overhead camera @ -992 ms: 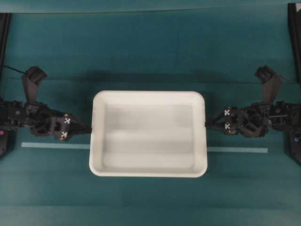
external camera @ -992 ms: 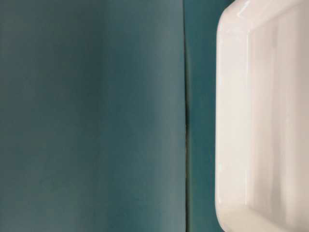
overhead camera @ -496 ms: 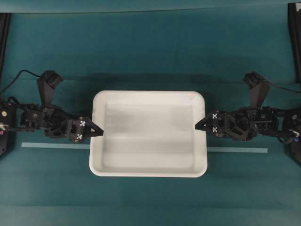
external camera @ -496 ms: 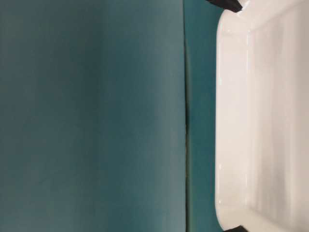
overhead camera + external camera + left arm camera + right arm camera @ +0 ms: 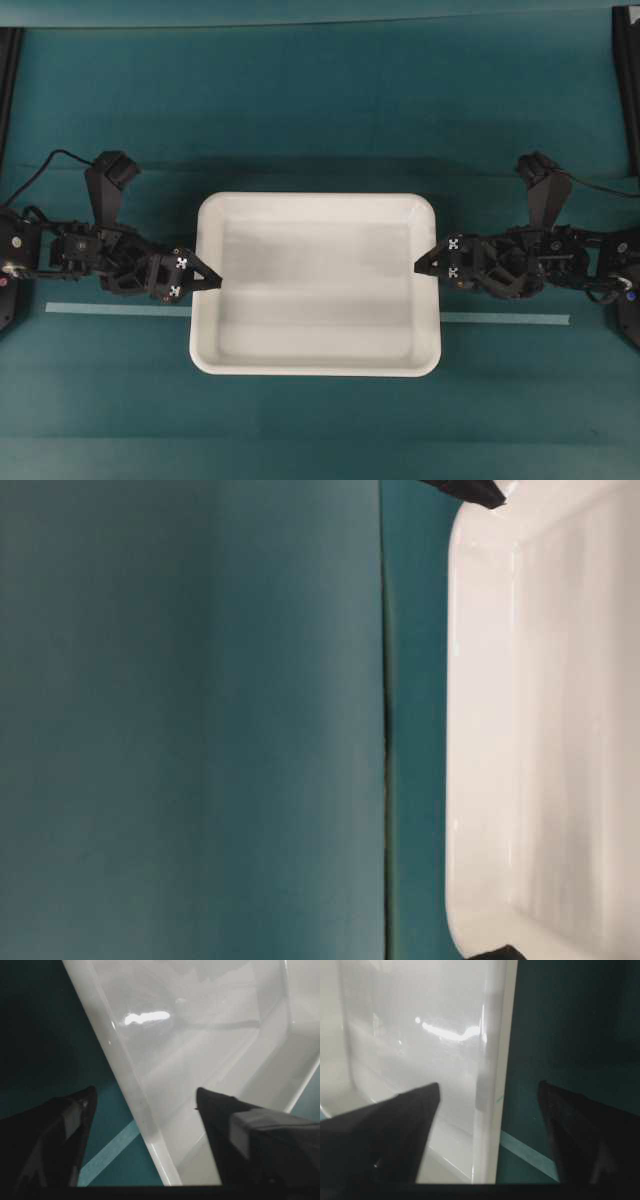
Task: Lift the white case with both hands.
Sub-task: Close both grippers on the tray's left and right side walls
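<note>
The white case (image 5: pixel 315 285) sits flat in the middle of the teal desk (image 5: pixel 320 110), its long sides running left to right, lying across a pale tape line (image 5: pixel 118 310) that shows on either side of it.

The left hand (image 5: pixel 208 282) reaches in at the case's left short side. From its wrist camera, 1 finger (image 5: pixel 65 1125) is outside over the desk and the other (image 5: pixel 235 1125) inside over the case floor, so the rim runs between them with clear gaps on both sides. It is spread wide, not clamped on anything.

The right hand (image 5: pixel 424 265) mirrors this at the right short side. 1 finger (image 5: pixel 390 1125) is over the inside of the case, the other (image 5: pixel 580 1125) is over the desk, and the rim stands untouched between them. It too is released and grasps nothing.

Black cables (image 5: pixel 45 165) trail from both arms.
</note>
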Available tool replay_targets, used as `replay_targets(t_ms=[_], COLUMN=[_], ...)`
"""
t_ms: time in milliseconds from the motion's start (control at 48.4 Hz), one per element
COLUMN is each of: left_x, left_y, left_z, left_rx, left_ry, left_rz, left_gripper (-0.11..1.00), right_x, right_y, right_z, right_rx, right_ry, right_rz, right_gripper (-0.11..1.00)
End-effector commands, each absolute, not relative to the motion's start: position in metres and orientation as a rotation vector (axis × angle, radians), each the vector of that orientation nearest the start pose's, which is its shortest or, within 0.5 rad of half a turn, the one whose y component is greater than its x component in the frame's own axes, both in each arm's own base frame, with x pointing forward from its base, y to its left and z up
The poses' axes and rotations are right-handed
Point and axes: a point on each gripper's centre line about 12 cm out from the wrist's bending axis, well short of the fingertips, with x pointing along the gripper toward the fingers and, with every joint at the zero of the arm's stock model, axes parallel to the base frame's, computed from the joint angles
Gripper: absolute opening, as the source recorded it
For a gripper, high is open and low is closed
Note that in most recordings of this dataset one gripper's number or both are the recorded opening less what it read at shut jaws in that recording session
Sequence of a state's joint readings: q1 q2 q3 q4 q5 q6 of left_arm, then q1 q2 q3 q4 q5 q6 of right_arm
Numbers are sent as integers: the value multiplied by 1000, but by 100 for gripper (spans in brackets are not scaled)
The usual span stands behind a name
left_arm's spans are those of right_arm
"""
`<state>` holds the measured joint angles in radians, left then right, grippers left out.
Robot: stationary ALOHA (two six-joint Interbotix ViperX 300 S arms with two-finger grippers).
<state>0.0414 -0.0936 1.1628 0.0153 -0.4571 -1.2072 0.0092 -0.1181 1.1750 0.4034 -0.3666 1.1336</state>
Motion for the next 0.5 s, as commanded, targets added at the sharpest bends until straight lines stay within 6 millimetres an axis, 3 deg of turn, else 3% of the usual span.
replay_targets(t_ms=[0, 289, 475], left_x=[276, 276, 276], left_y=[10, 10, 10], left_z=[99, 96, 96], left_rx=[-1166, -1160, -1167], left_ry=[529, 578, 578], left_rz=[398, 433, 437], left_gripper=[78, 14, 13], right_x=[262, 260, 265], right_y=[-15, -13, -12], right_z=[88, 83, 83], right_rx=[1389, 1394, 1394], right_ry=[496, 585, 588], right_rz=[-662, -704, -703], right_gripper=[75, 13, 12])
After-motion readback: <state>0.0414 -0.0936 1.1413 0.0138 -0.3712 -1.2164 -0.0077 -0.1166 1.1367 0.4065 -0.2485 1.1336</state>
